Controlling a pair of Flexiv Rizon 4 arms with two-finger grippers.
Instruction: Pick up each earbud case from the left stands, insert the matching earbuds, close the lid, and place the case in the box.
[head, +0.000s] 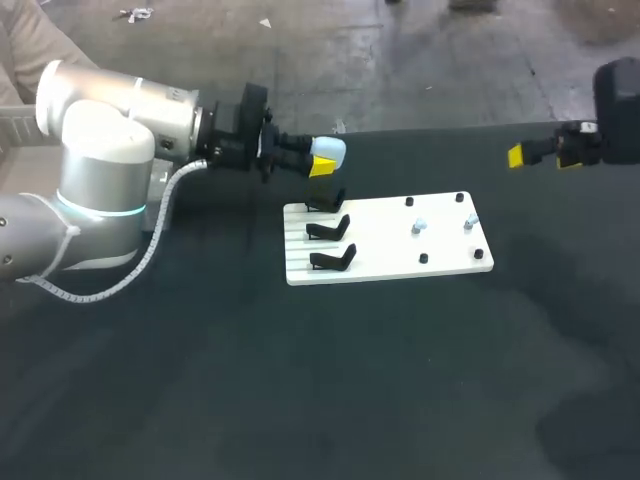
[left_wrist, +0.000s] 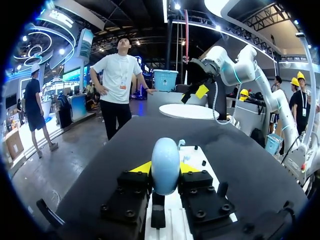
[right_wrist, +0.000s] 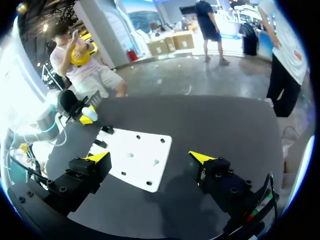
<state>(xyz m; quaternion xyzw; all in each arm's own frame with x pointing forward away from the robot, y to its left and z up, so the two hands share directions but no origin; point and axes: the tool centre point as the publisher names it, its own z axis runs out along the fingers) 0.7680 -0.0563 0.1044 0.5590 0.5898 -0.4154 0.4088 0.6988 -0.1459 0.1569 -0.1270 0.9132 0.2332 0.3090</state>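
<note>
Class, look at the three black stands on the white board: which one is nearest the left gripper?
The rearmost stand, right under the left gripper holding the blue case; the middle stand and front stand lie farther away.

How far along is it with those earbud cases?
Far along. The left gripper holds one light blue case above the black stands. Pale earbuds lie on the white board, not yet inserted; the right gripper hangs open and empty. Inserting, closing and boxing remain.

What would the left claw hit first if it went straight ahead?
Likely the yellow-tipped right claw, far across the dark table; the way before it looks free, though height is unclear.
</note>
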